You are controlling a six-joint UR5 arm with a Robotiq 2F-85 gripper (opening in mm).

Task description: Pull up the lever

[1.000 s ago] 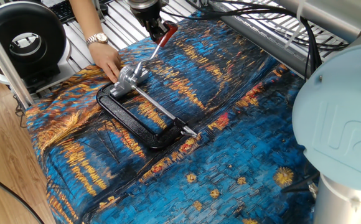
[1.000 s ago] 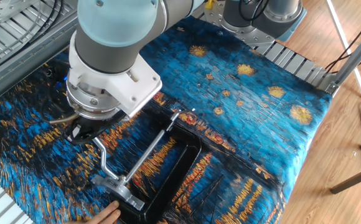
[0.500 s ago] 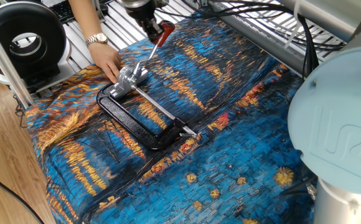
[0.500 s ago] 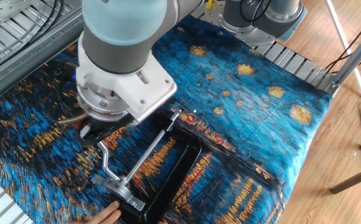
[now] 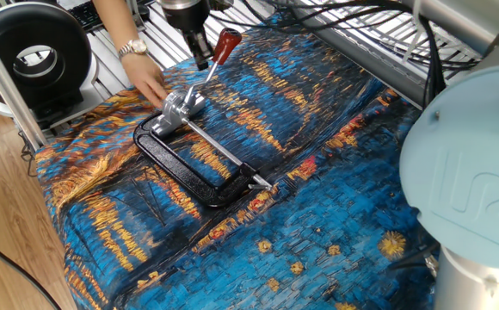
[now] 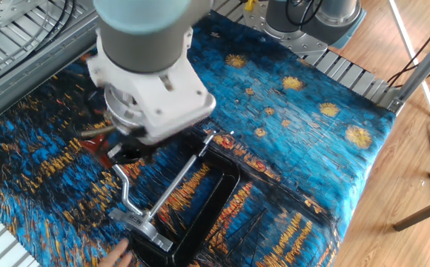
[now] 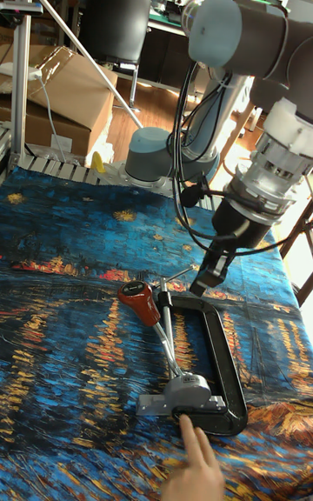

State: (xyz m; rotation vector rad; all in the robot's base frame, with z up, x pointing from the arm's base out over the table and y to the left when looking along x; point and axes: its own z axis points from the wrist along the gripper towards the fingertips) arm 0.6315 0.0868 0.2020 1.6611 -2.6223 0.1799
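One arm, its claw: the dark two-finger gripper (image 5: 200, 53) hangs just beside the red sleeve, on the side towards the person. In the tall fixed view it stands apart from the bar, with nothing between its fingers. The fingers are closed.
Task's thing: the short silver lever with the red-orange plastic sleeve (image 5: 224, 45) rises at a slant from the clamp's head. Its sleeved end is well clear of the cloth and points away from the frame.
Why it stands so: the bar pivots at the silver cast metal head (image 5: 179, 110), so only the sleeved end can travel. That end also gives the most leverage, which is probably why the claw works there.
Person's hand: a bare hand with a wristwatch (image 5: 150, 79) rests its fingertips at the head end of the clamp. It is likely there to stop the tool sliding or tipping under the pull.
Frame: the black C-shaped metal frame (image 5: 176, 168) lies flat on the cloth, so the lever swings upward freely.
Rod: the long thin silver rod (image 5: 228, 155) runs from the head across the frame's opening to its far jaw.
Surface: the blue and orange painted-pattern cloth (image 5: 318, 129) is soft and could let the clamp skid, hence the steadying hand.
Progress: the lever looks already raised, perhaps near its limit.
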